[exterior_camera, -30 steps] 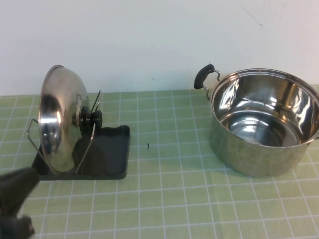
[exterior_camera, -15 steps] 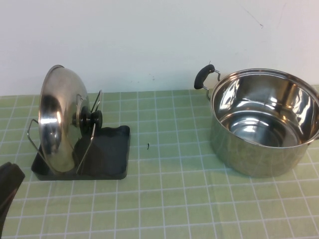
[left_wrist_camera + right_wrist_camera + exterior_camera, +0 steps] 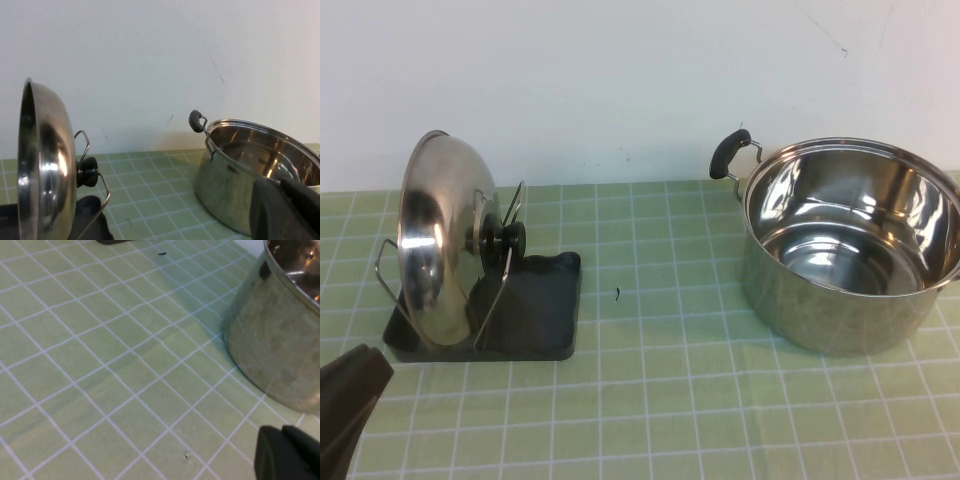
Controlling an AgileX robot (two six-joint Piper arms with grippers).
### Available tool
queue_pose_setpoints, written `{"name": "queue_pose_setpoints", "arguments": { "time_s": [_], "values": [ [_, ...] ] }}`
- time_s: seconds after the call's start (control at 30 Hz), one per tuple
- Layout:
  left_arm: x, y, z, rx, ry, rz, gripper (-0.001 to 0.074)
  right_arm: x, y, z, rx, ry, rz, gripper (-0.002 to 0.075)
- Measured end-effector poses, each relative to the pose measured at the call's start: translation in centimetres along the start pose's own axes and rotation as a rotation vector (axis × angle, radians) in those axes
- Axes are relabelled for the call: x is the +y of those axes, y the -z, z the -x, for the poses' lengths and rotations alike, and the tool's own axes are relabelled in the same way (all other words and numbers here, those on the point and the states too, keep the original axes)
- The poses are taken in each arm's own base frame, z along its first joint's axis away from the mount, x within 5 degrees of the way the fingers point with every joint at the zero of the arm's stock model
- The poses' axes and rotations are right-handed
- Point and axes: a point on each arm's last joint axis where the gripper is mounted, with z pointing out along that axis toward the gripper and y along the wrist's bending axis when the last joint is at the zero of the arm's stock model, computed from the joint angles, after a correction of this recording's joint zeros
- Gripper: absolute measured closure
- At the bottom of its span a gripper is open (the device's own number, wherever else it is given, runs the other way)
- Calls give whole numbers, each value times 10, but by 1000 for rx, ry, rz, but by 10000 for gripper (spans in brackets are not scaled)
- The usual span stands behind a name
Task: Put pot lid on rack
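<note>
Your lid [image 3: 438, 240] stands on edge in the rack [image 3: 525, 310], unmoved over the last second, so the placement looks finished. The left end effector [image 3: 348, 400] has risen a little beside the rack, clear of it; it is empty, though whether it is open or closed, you cannot tell. The right end effector [image 3: 287, 452] sits just beside the pot [image 3: 850, 240], closed and likewise empty.

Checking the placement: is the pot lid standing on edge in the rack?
Yes. The pot lid stands upright between the rack wires, knob facing the pot.

A plain white wall [image 3: 620, 80] behind a green checked tablecloth [image 3: 650, 400]
</note>
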Motion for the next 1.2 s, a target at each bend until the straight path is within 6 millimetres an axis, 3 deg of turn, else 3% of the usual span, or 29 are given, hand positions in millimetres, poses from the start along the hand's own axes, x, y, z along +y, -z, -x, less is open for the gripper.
{"name": "queue_pose_setpoints", "arguments": {
  "time_s": [0.17, 0.37, 0.57, 0.87, 1.07, 1.2],
  "values": [
    [6, 10, -5, -91, -45, 71, 734, 0, 0, 1, -12, 0, 0, 727],
    [8, 33, -21, -235, -299, 133, 734, 0, 0, 1, -13, 0, 0, 727],
    [24, 30, -40, -201, -395, 234, 734, 0, 0, 1, -17, 0, 0, 727],
    [48, 25, -74, -84, -271, 351, 734, 0, 0, 1, -17, 0, 0, 727],
    [57, 26, -102, 124, -68, 411, 734, 0, -1, 1, -15, 1, 0, 727],
    [59, 27, -104, 149, -93, 428, 734, 0, -1, 1, -15, 1, 0, 727]
  ]
}}
